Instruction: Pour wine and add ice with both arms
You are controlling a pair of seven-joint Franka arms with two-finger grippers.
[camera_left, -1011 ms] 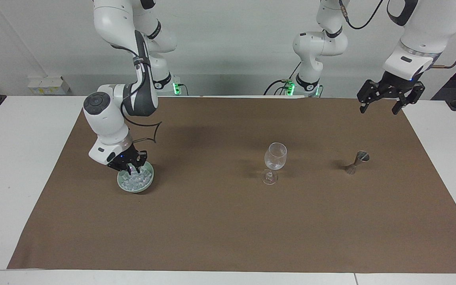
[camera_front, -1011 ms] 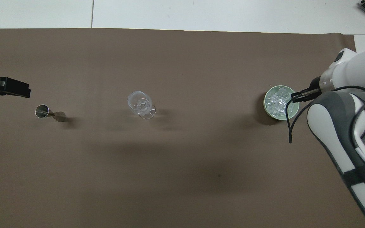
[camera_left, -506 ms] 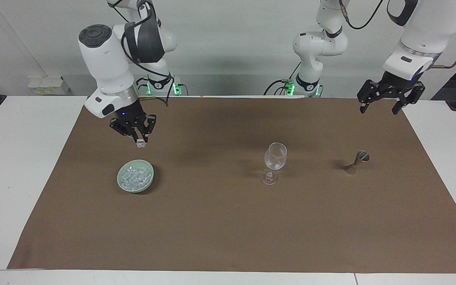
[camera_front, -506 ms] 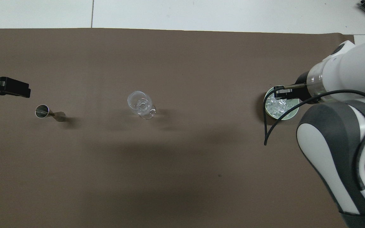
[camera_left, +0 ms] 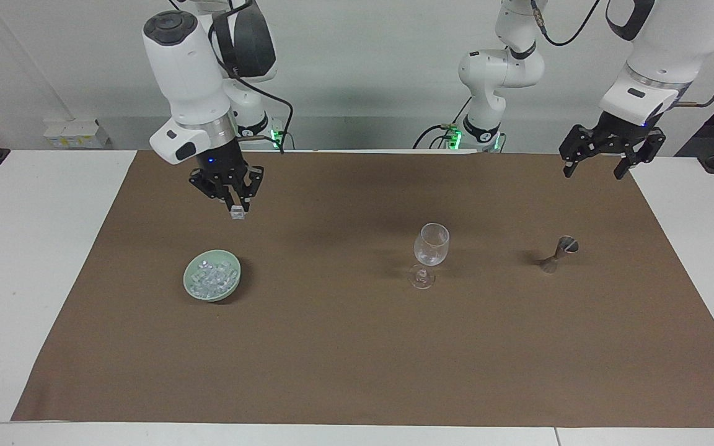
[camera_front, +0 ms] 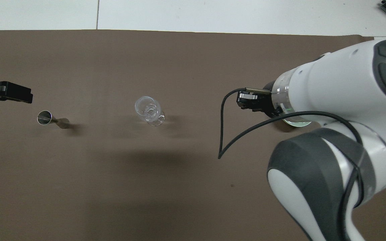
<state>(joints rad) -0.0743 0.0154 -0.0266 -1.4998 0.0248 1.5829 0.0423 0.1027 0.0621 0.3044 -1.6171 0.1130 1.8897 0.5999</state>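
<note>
Your right gripper (camera_left: 235, 199) is up over the bare mat (camera_left: 344, 347), between the dish (camera_left: 191, 286) and the glass (camera_left: 431, 244), with its jaws closed on one ice cube (camera_left: 237, 214) that hangs at the fingertips. Judging by that, you are in the add-ice step, carrying a cube to the glass. The next move calls for bringing the cube squarely over the narrow rim before you let go, low enough that it does not bounce out or knock the glass on its thin stem. The rest of the ice (camera_left: 211, 279) lies heaped in the dish toward the right arm's end, well below and apart from the jaws. Your left gripper (camera_left: 599, 167) waits with jaws spread, up over the mat's edge near the jigger (camera_left: 560, 253)
</note>
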